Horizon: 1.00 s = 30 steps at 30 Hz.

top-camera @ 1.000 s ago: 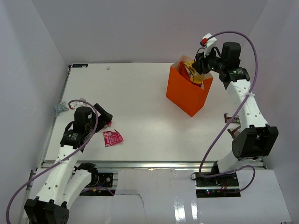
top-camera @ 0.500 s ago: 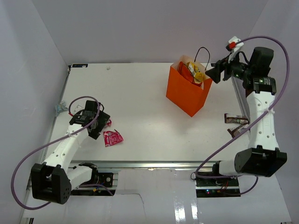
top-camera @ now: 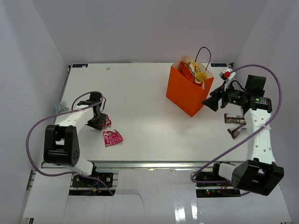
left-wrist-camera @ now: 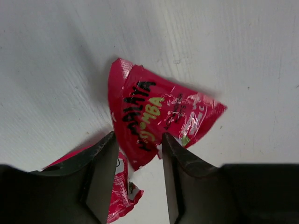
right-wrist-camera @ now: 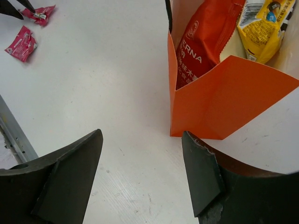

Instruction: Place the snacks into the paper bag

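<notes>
Orange is the colour to watch: the paper bag [top-camera: 186,95] stands upright toward the far right corner of the white table [top-camera: 140,93], mouth open, with a black cord handle [right-wrist-camera: 168,16] rising from its rim. Inside it the red-orange chip bag [right-wrist-camera: 202,44] shows its white lettering, and the yellow candy wrapper [right-wrist-camera: 262,25] sits right beside it, so two snacks are in. Over by the left edge lie the other two. One pink packet [left-wrist-camera: 159,112] is flat on the table, and a second pink packet [left-wrist-camera: 119,193] lies near it, closer to the front edge. The left gripper [left-wrist-camera: 136,175] is down on the first one, its fingers [left-wrist-camera: 100,179] set narrow on either side of the packet's lower tip. They are still closing and do not pinch the foil yet. Across the table, the right gripper [right-wrist-camera: 138,175] hangs just beside the paper bag, on the side toward the right edge, and it faces the bag's orange wall. Its fingers [right-wrist-camera: 203,179] are spread wide with nothing between them. Both pink packets show small at the top left of that wrist view, well apart from the bag.
</notes>
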### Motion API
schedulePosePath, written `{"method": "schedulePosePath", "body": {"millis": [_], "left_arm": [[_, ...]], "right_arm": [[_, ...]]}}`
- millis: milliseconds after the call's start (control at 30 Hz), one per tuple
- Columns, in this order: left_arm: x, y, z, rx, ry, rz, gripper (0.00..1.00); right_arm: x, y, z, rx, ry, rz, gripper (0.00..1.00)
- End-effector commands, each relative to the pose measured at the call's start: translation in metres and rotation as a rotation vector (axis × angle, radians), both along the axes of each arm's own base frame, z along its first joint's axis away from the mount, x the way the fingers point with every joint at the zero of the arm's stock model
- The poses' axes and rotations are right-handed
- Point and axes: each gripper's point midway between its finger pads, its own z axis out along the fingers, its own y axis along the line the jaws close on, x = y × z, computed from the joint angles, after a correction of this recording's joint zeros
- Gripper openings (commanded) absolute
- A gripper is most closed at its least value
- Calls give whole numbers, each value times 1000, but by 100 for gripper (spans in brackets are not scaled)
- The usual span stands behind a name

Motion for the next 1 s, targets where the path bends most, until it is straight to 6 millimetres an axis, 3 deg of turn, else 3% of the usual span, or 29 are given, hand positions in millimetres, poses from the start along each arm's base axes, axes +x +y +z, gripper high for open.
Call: {"method": "schedulePosePath", "body": {"millis": [0, 67, 100, 200, 300, 400, 467, 533, 567, 633, 700, 733, 767, 800, 833, 967], "left_arm": [[14, 7, 7, -3, -56, 52, 49], [15, 8, 3, -5, -57, 36, 36], [14, 7, 0, -10, -53, 29, 23], [20, 6, 4, -9, -75, -13, 6], [34, 2, 16, -10, -136, -91, 0], [57, -10, 41, -26, -249, -245, 0], [75, -29, 66, -73, -370, -371, 0], [77, -52, 80, -137, -443, -546, 0], [85, -63, 98, -147, -540, -620, 0], [83, -79, 110, -169, -618, -748, 0], [77, -109, 125, -259, -739, -902, 0], [69, -128, 129, -320, -780, -980, 0], [66, -137, 130, -345, -794, -1015, 0], [57, -155, 131, -392, -812, -1077, 0], [52, -163, 129, -420, -809, -1099, 0], [38, -195, 135, -478, -851, -1165, 0]], "right_arm": [[-7, 8, 11, 29, -42, 58, 75], [-9, 10, 12, 42, -40, 74, 75], [-9, 11, 12, 45, -40, 82, 75], [-12, 15, 13, 61, -41, 110, 75], [-16, 17, 13, 69, -38, 130, 75], [-25, 21, 13, 74, -42, 171, 75], [-33, 27, 17, 94, -51, 220, 75], [-45, 34, 17, 91, -67, 285, 75], [-49, 38, 17, 84, -69, 308, 75], [-62, 52, 11, 45, -71, 388, 74], [-75, 75, 6, 32, -15, 461, 73], [-78, 97, -5, -13, -15, 515, 71], [-76, 103, -17, -24, 108, 424, 70], [-80, 130, -24, -34, 74, 479, 69], [-84, 141, -28, -39, 85, 485, 69], [-71, 178, -40, -19, 229, 390, 69]]}}
